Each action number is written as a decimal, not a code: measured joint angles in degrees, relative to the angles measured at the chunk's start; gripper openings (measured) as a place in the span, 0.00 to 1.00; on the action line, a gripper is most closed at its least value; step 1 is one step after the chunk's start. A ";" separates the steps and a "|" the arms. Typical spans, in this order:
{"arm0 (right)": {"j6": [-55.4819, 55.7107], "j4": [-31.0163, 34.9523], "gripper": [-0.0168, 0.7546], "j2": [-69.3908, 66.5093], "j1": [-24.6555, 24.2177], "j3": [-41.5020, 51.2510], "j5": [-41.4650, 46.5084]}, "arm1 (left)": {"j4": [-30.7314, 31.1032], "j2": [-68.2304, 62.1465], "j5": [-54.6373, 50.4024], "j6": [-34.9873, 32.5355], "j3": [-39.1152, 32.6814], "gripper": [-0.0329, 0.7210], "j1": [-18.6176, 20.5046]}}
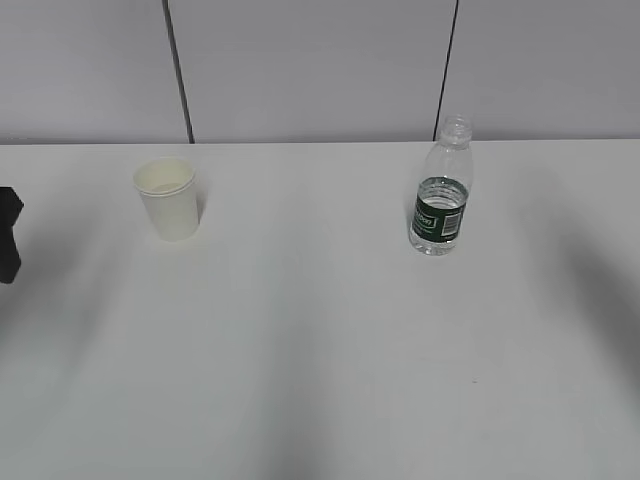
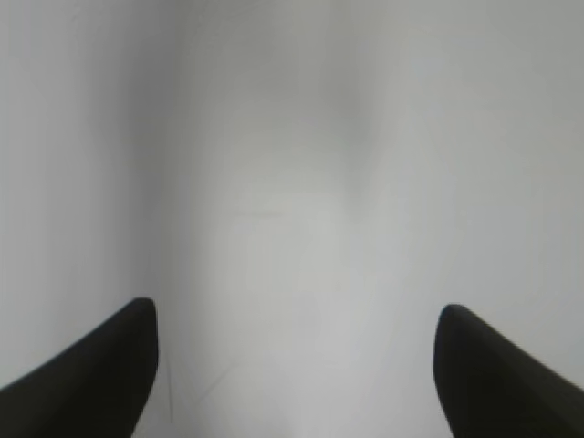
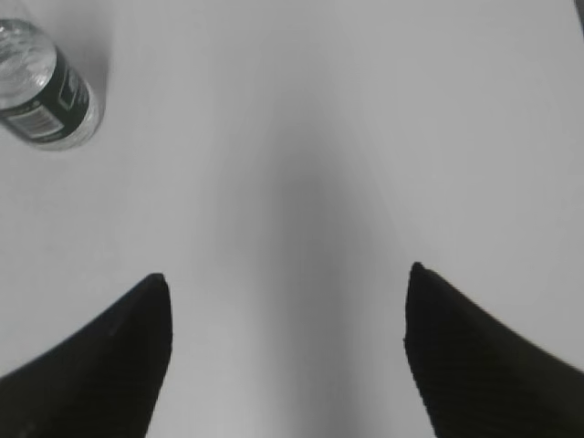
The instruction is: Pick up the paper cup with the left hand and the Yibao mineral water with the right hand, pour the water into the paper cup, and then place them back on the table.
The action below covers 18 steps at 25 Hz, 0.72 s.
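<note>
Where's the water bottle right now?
The Yibao mineral water stands upright on the table, right of the paper cup in the exterior view; no gripper touches it.

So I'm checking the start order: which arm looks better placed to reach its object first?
Probably the right. Its open fingers already have the Yibao mineral water in view at upper left, while the left fingers, also open, show only bare table; the paper cup is absent from that view.
</note>
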State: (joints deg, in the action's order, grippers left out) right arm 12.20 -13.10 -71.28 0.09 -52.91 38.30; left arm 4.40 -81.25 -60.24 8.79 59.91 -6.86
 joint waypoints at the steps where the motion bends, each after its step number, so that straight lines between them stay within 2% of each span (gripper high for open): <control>1: -1.99 2.59 0.78 0.24 0.00 0.00 1.06 | -0.25 0.00 -0.81 -0.41 0.00 0.78 0.00; 8: -15.48 16.51 0.78 2.30 0.00 -2.74 11.46 | -1.81 0.36 -6.41 -3.09 0.02 0.77 0.00; 13: -18.38 19.33 0.78 3.15 0.00 -5.80 21.43 | -3.94 1.58 -9.32 -4.77 0.02 0.76 0.00; 18: -19.11 20.80 0.78 5.20 0.00 -6.34 26.40 | -4.40 4.55 -9.53 -5.05 0.02 0.75 0.00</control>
State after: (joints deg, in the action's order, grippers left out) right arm -6.92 7.69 -66.07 0.09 -59.25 64.70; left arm 0.00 -76.70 -69.77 3.74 59.93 -6.86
